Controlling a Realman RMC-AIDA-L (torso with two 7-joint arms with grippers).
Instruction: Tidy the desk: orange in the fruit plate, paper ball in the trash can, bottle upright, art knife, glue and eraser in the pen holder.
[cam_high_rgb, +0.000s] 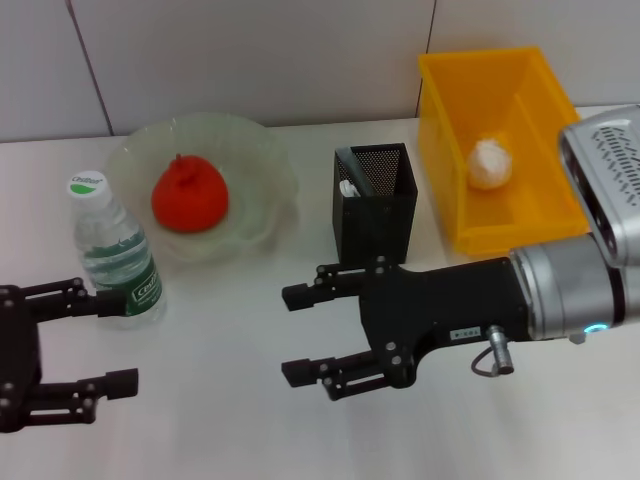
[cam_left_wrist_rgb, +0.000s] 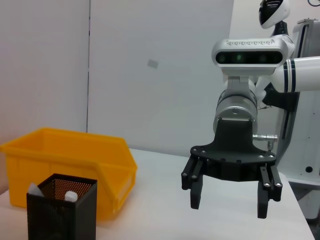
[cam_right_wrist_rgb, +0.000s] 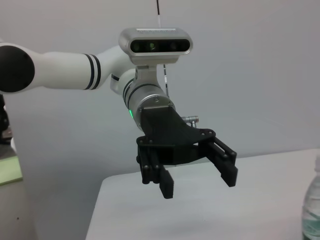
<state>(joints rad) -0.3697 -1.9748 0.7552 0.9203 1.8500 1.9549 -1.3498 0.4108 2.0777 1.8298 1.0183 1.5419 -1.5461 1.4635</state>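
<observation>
The worktop (cam_high_rgb: 230, 330) was a plain white, matt surface, evenly lit, with soft shadows only. Behind it stood a pale grey wall (cam_high_rgb: 260, 60) of large panels, divided by thin dark seams, one running aslant at the left and one upright near the right. In the left wrist view the wall (cam_left_wrist_rgb: 150, 75) showed one vertical seam and a small grey patch. In the right wrist view the wall was grey with a thin dark seam.

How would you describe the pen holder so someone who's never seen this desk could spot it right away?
Start at the big yellow trash can at the far right of the white desk. Just to its left stands the pen holder, between the trash can and the pale-green fruit plate. It is the only tall, square, black mesh cup there.
</observation>
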